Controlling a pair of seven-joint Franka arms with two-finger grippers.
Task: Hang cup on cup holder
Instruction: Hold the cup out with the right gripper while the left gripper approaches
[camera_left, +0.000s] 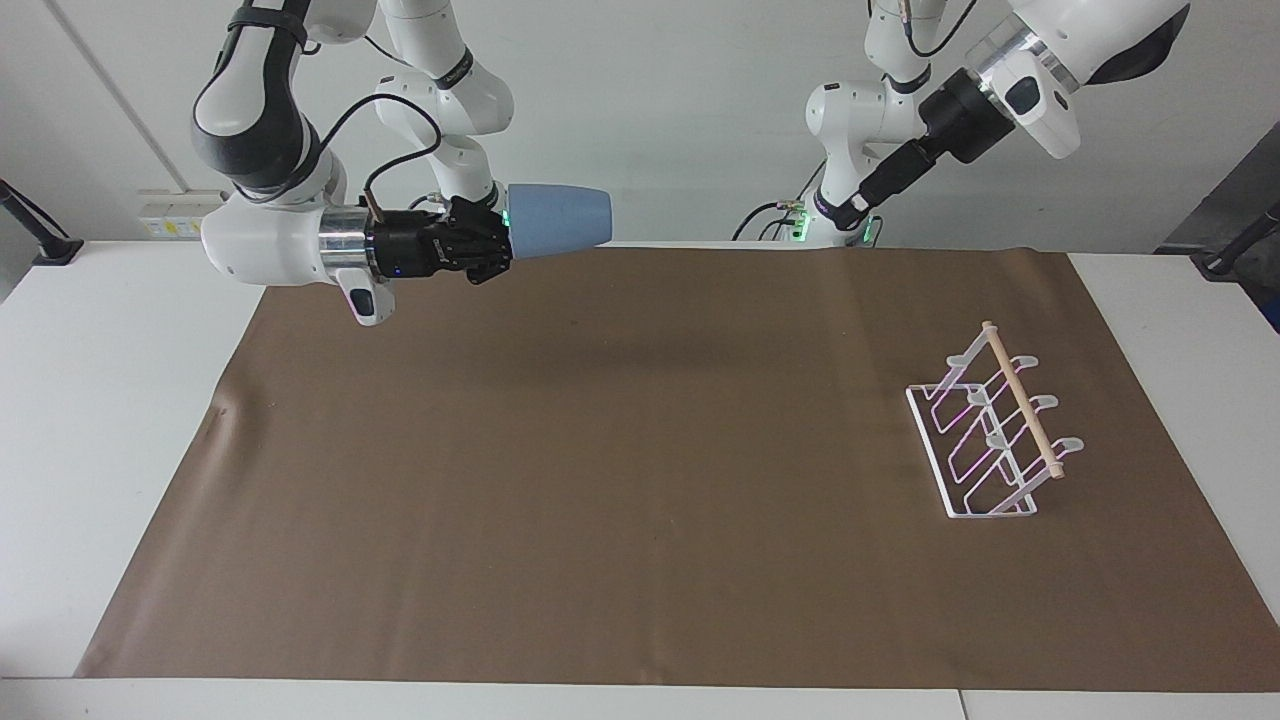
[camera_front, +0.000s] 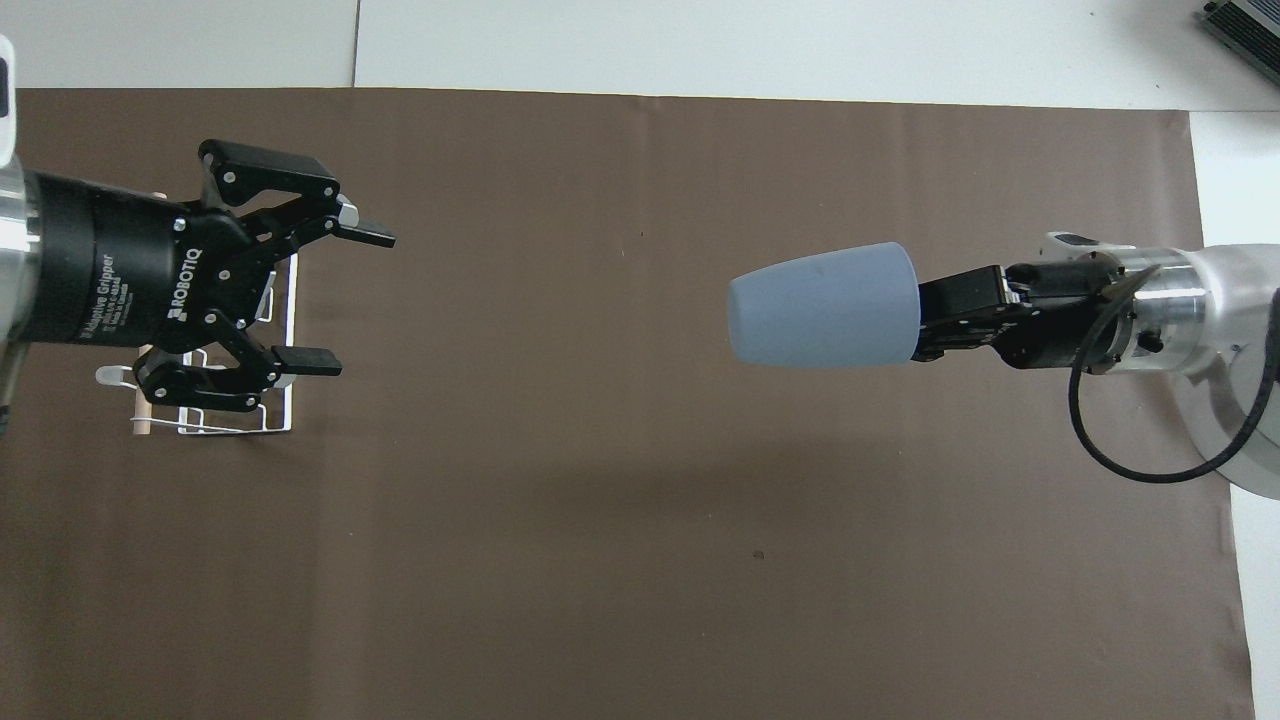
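Holding the cup (camera_left: 558, 219) sideways in the air, right claw (camera_left: 497, 243) is clamped on its rim end, over the brown mat (camera_left: 640, 470) well apart from the cup holder (camera_left: 995, 425). Left claw (camera_front: 340, 295) is raised, fingers apart, off to the robots' side of the cup holder.

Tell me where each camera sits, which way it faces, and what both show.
Facing view: high across the table, looking at both arms' bases; right gripper holds the cup aloft.
Overhead view: above the robots' end, looking steeply down; open left gripper covers the cup holder.
Shared: cup, cup holder, brown mat.
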